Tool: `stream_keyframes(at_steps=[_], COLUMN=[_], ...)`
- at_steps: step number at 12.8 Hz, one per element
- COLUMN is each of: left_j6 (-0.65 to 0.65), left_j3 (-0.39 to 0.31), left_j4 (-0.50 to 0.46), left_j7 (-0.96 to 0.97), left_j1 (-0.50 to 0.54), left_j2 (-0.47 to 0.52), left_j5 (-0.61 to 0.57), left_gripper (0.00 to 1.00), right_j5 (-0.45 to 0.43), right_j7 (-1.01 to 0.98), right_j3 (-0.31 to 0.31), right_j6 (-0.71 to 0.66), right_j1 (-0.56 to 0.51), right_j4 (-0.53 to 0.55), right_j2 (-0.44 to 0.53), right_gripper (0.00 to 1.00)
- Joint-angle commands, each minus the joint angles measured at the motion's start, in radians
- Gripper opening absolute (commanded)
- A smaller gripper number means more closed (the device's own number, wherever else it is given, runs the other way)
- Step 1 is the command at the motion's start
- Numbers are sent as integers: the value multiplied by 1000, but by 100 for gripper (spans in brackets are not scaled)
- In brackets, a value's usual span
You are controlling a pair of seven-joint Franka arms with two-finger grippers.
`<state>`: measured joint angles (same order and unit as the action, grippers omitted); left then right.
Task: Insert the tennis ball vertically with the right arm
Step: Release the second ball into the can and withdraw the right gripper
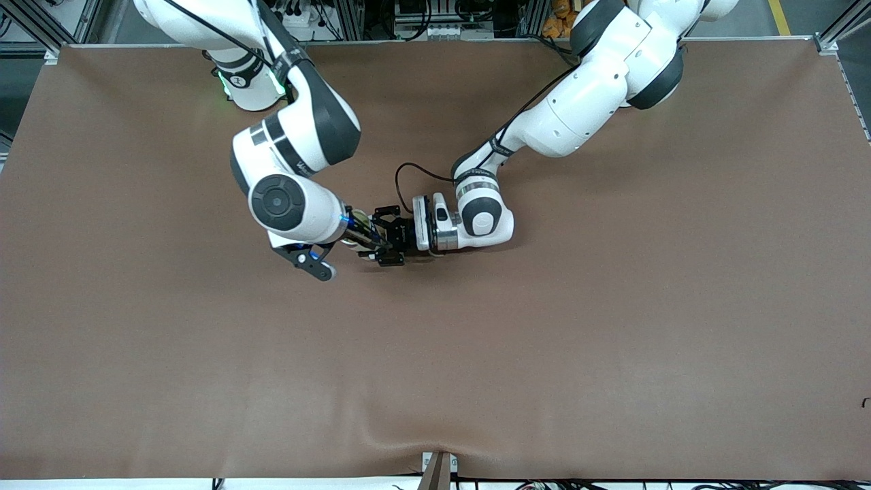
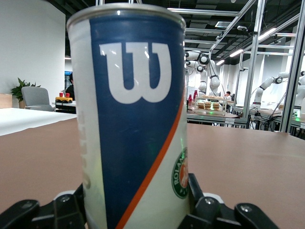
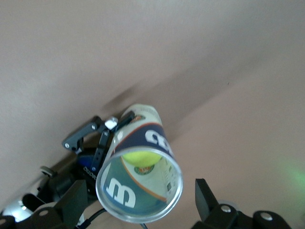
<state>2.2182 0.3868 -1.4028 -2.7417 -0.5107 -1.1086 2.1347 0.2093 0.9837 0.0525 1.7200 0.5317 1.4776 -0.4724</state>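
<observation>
**Ball sits inside the can, right jaws spread above it**

You have the tennis ball can (image 2: 128,119) standing upright near the middle of the brown table (image 1: 612,340), clamped low on its body by the left gripper (image 1: 386,239), whose fingers (image 2: 202,210) press against both sides of the can. Look down through your right wrist view and you see the tennis ball (image 3: 141,157) lying deep in the open can, yellow-green against the printed wall. Your right gripper (image 3: 141,202) hangs directly over the can's mouth with its jaws wide apart and nothing between them; one finger (image 3: 207,198) stands clear of the rim on each side. In the front view the right arm's wrist covers most of the can from above. The left arm reaches in low from its end of the table.
</observation>
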Motion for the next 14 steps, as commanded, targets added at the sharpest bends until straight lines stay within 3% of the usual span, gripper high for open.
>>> stream_keyframes(at_steps=[1,3,4,11,14], left_j6=[-8,-8,-8,-8,-9], left_j3=[4,4,4,4,4], left_j4=[1,1,1,-2,-8], left_j7=[-124,-127,-127,-121,-119], left_j1=[-3,-3,-3,-3,-2], left_j2=[0,0,0,1,6], left_j5=[56,57,59,56,53], left_gripper=[86,88,100,100,100], right_j5=[1,-1,-2,-24,-30], right_j7=[-141,-255,-308,-808,-941], right_j3=[-5,-5,-5,-3,-5], right_j6=[-62,-91,-111,-132,-123], right_j1=[-71,-128,-156,-426,-528], right_j4=[6,15,15,72,131], right_j2=[58,87,100,205,297], right_gripper=[100,100,100,100,100])
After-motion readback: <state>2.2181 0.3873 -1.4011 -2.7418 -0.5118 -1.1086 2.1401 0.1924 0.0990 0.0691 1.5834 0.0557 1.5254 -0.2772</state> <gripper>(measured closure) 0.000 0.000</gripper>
